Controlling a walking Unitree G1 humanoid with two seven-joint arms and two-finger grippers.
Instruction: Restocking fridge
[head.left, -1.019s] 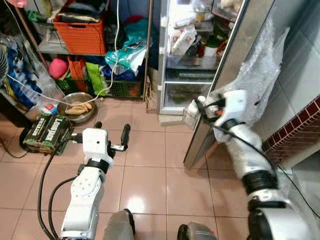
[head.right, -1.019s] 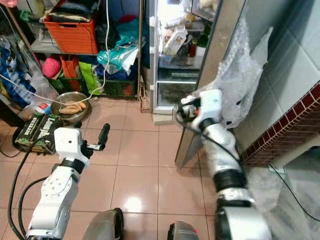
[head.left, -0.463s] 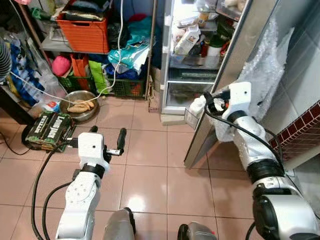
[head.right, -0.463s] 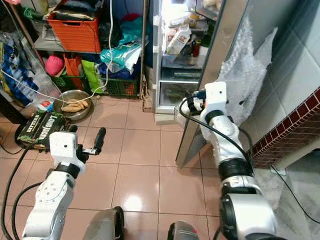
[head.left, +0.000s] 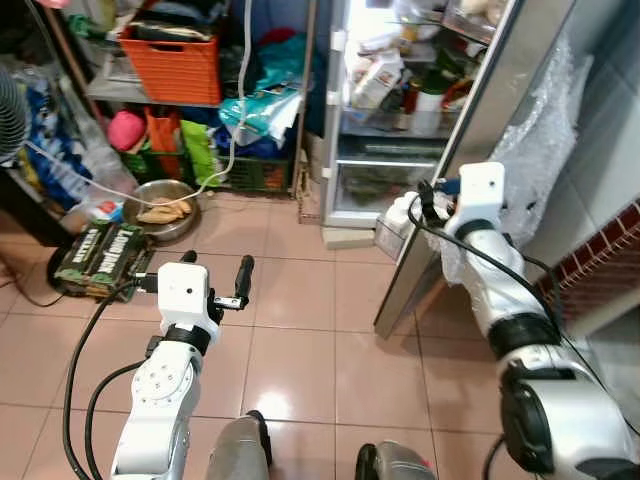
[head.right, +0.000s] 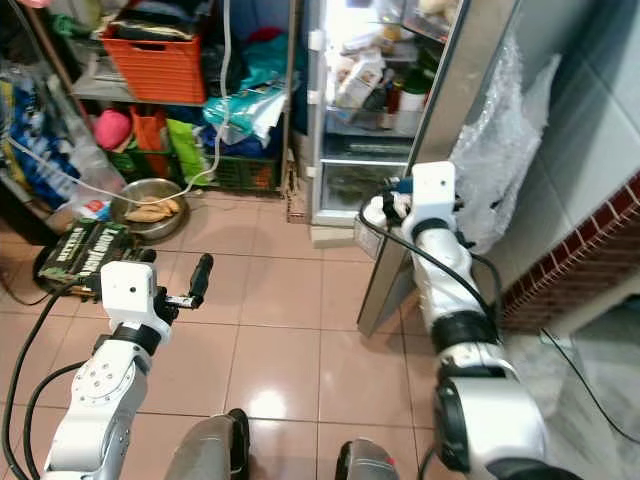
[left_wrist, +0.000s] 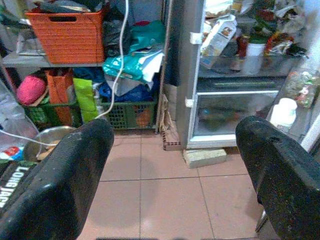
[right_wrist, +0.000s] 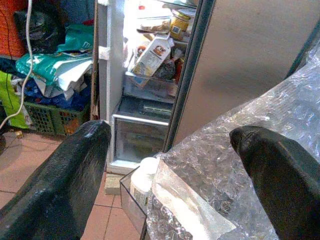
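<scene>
A tiled floor (head.left: 300, 340) is seen, with cluttered shelves (head.left: 150, 95) on the left and the fridge (head.left: 390, 120) standing with its door (head.left: 480, 130) swung wide. The left gripper (head.left: 218, 292) is held over the floor, fingers spread and empty. The right gripper (head.left: 425, 200) is held at the door's lower edge, beside bubble wrap (right_wrist: 240, 185), its fingers spread with nothing pinched. A white bottle (left_wrist: 283, 113) sits in the door's bottom bin. A pack (head.left: 105, 255) marked "Long…" lies at the floor's left edge, beside a steel bowl (head.left: 160, 210). Restocking is judged barely begun: that pack is not yet lifted.
</scene>
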